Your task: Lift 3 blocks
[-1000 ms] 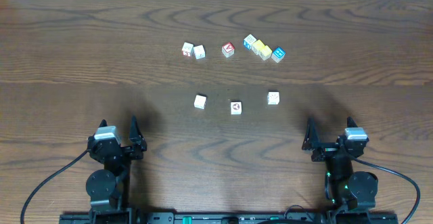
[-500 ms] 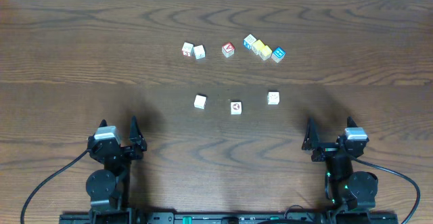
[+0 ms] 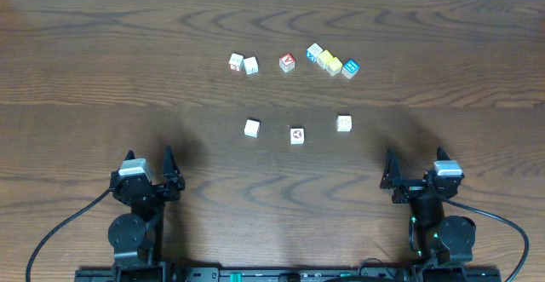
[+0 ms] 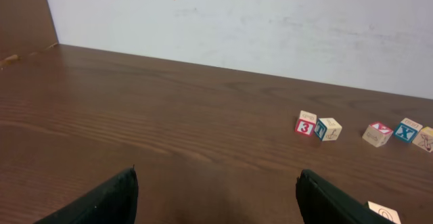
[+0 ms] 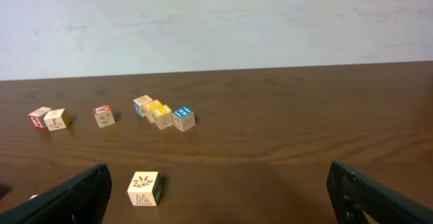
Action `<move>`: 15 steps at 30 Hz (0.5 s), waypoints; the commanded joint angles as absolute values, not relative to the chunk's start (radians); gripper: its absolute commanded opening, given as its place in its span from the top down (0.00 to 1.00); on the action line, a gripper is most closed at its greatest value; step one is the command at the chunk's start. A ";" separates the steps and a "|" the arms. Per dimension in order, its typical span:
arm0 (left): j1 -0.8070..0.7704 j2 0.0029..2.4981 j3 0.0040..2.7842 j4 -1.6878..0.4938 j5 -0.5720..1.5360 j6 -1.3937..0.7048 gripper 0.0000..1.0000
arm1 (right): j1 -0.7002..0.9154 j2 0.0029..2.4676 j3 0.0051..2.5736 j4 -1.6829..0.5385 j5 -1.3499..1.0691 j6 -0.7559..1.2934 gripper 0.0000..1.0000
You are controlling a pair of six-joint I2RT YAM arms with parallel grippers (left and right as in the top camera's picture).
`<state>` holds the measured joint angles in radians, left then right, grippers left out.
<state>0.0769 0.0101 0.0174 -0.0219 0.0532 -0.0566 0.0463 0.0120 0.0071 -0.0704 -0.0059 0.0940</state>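
Three cream blocks lie in a loose row mid-table: the left block (image 3: 251, 128), the middle block (image 3: 296, 135) and the right block (image 3: 343, 123). My left gripper (image 3: 149, 159) sits near the front edge, open and empty, well short of them. My right gripper (image 3: 415, 161) sits at the front right, also open and empty. In the right wrist view the right block (image 5: 144, 188) stands ahead of the gripper (image 5: 218, 173), close to its left finger. In the left wrist view only a corner of the left block (image 4: 383, 212) peeks past the right finger, beside the open gripper (image 4: 218, 176).
A back row of coloured cubes lies beyond the blocks: a white pair (image 3: 243, 63), a red-faced cube (image 3: 287, 61), and a cluster of yellow and blue-faced cubes (image 3: 332, 61). A pale wall (image 5: 216, 21) rises behind the table's far edge.
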 commanded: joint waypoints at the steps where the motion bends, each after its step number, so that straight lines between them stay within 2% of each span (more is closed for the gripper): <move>1: 0.082 0.005 0.004 -0.022 0.104 -0.082 0.25 | 0.043 0.006 0.006 -0.075 0.002 0.084 0.01; 4: 0.082 0.005 0.004 0.026 0.211 -0.088 0.25 | 0.043 0.006 0.006 -0.075 0.002 0.084 0.01; 15: 0.082 0.005 0.004 0.022 0.228 -0.088 0.25 | 0.043 0.006 0.006 -0.075 0.002 0.084 0.01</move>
<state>0.0769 0.0101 0.0166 0.0242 0.2077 -0.0792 0.0463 0.0120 0.0071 -0.0708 -0.0063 0.0944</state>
